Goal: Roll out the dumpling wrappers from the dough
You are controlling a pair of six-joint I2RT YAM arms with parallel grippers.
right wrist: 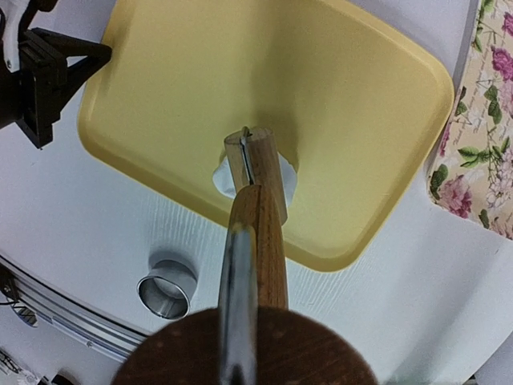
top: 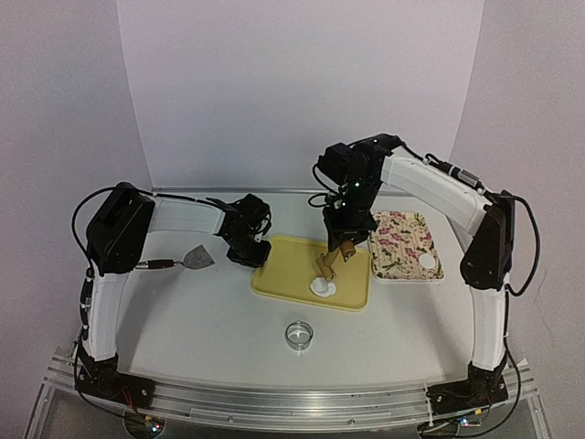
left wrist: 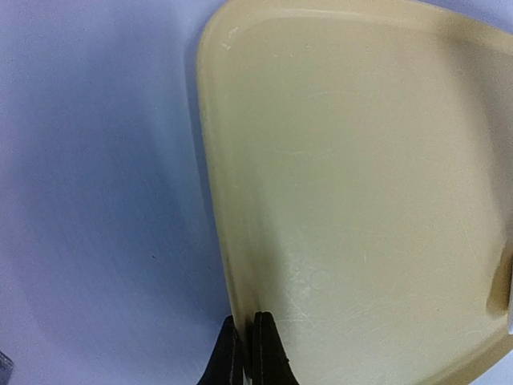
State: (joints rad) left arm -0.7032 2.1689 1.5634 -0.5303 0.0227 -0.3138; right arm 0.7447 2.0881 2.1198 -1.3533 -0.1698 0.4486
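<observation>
Right wrist view showed my right gripper (top: 345, 240) pinching the rolling pin (right wrist: 268, 233) above the dough (right wrist: 220, 178); I judged a slip could gouge it.

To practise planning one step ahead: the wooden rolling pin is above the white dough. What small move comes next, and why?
Probably lower the wooden rolling pin onto the dough: it is a small lump on the yellow tray, not yet a thin disc.

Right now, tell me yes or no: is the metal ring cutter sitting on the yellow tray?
No, the ring cutter stands on the white table, apart from the yellow tray and nearer the arm bases.
</observation>
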